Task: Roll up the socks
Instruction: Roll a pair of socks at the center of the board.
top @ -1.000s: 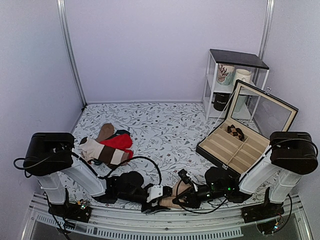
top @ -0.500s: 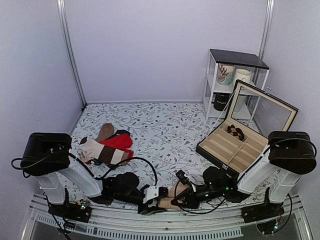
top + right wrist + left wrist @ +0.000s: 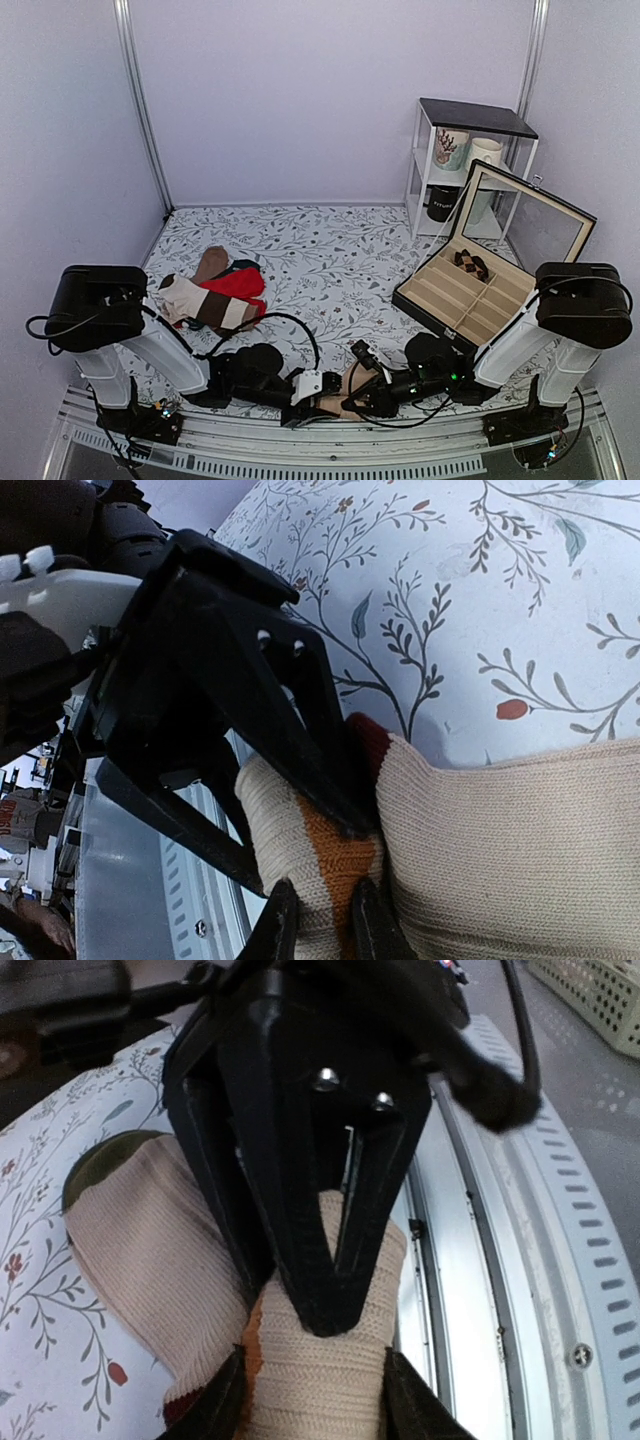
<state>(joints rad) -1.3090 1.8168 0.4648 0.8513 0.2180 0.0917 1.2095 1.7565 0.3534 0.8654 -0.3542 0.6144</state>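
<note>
Right gripper (image 3: 318,912) is pinched on a fold of the socks (image 3: 520,850), fingertips pressed together on the tan knit beside an orange-rust patch, bottom centre of its wrist view. Left gripper (image 3: 315,1405) is half spread with the bundle filling the gap and both fingers against the fabric. That reads as a grip, not a hover. Both meet at the bottom centre of the top view, at the near edge of the floral cloth (image 3: 330,250), right by the metal rail (image 3: 520,1260).

Step in hand, my read: forming and tightening the roll. To do it well:
- Use one pinch as the anchor and turn the fabric over it with the other.
- Don't pull the hands apart, or the roll goes slack.
- Catch both layers, not just the outer one.
- Stay low to the cloth. The bundle seems to lie partly over the rail in the left wrist view and could slide off.
- The grippers are interleaved, so clearance is tight.

Socks: ribbed tan-beige knit, soft and bunched. In the left wrist view there's a dark olive band at upper left and rust-red trim at lower left. Roll not tight yet.
</note>
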